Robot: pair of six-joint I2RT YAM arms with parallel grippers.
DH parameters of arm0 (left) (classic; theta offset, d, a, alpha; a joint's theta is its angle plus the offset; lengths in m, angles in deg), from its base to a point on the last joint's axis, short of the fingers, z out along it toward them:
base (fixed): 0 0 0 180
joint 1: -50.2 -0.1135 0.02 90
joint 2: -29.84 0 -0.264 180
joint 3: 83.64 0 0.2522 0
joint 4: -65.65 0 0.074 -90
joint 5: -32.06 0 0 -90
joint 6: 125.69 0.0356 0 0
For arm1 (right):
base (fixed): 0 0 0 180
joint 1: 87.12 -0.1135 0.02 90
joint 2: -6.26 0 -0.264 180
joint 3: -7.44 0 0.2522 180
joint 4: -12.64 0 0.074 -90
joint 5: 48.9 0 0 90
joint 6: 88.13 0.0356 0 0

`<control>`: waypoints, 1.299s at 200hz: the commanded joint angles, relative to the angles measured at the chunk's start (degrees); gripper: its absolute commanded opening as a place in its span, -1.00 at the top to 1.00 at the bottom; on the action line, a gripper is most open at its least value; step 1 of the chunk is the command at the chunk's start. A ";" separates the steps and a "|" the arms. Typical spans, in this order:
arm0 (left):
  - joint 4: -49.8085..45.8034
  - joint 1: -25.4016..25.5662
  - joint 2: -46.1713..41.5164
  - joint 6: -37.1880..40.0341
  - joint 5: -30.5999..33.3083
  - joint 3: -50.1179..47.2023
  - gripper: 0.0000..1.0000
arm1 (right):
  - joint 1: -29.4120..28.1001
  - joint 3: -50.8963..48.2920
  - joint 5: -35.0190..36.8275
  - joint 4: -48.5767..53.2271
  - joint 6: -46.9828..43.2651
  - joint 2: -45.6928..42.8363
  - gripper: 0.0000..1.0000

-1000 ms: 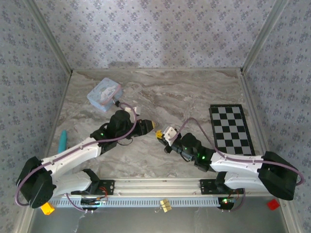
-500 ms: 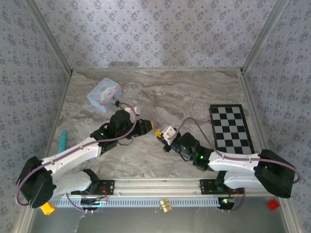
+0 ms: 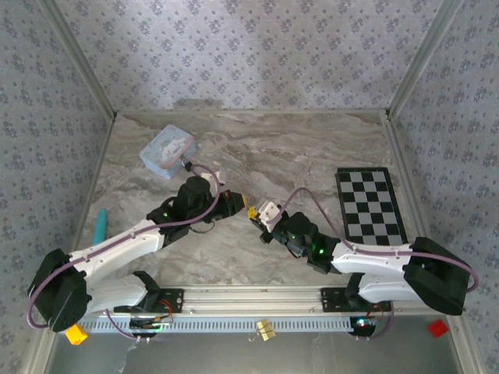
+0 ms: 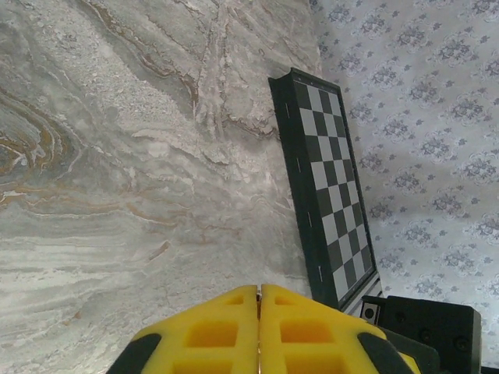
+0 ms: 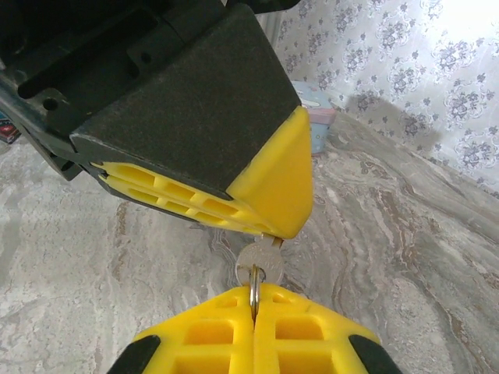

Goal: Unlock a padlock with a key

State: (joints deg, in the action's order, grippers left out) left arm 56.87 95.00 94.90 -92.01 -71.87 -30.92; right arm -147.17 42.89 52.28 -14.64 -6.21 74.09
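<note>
Now my right hand [image 5: 256, 292], pinching the key [image 5: 258, 263] at its ringed head, has closed in on my left hand [image 5: 269, 218], whose fingers are nearly together mid-frame. The blade disappears under their tip, while the padlock still lies by the front rail. A handover looks begun.

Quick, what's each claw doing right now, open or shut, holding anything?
Left claw: nearly shut, closing on the small silver key at its tip.
Right claw: shut on that key's thin metal ring.
</note>
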 commanded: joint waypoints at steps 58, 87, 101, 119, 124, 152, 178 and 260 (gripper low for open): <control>-20.80 0.55 -1.07 -12.59 17.29 6.30 1.00 | -0.70 2.27 12.60 1.15 -8.25 0.15 0.43; -23.99 0.47 -0.44 -19.58 19.04 7.30 1.00 | -1.60 -1.49 12.08 -13.42 -18.46 4.78 0.39; -23.91 0.47 0.04 -22.24 17.77 7.54 1.00 | -2.16 -0.79 12.78 -16.53 -21.53 7.47 0.37; -23.11 0.55 0.08 -24.93 16.13 7.53 1.00 | -2.91 1.12 11.36 -16.98 -22.35 10.06 0.37; -22.99 0.63 0.03 -25.50 15.85 7.53 1.00 | -3.09 1.49 11.23 -17.86 -22.36 10.99 0.37; -23.20 0.56 -0.37 -28.03 14.70 7.97 1.00 | -4.57 3.38 11.93 -21.66 -23.94 15.72 0.37; -22.87 0.65 -0.15 -30.72 13.42 7.64 1.00 | -6.01 4.96 11.84 -22.99 -24.13 18.51 0.41; -26.57 1.07 1.97 -31.63 13.79 11.50 1.00 | -6.70 5.93 13.69 -26.77 -25.10 24.46 0.58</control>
State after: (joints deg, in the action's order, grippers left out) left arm 32.91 95.37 96.47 -120.88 -58.54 -22.68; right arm -153.78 47.72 64.52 -38.61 -30.77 97.85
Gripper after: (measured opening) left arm 0.061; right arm 0.214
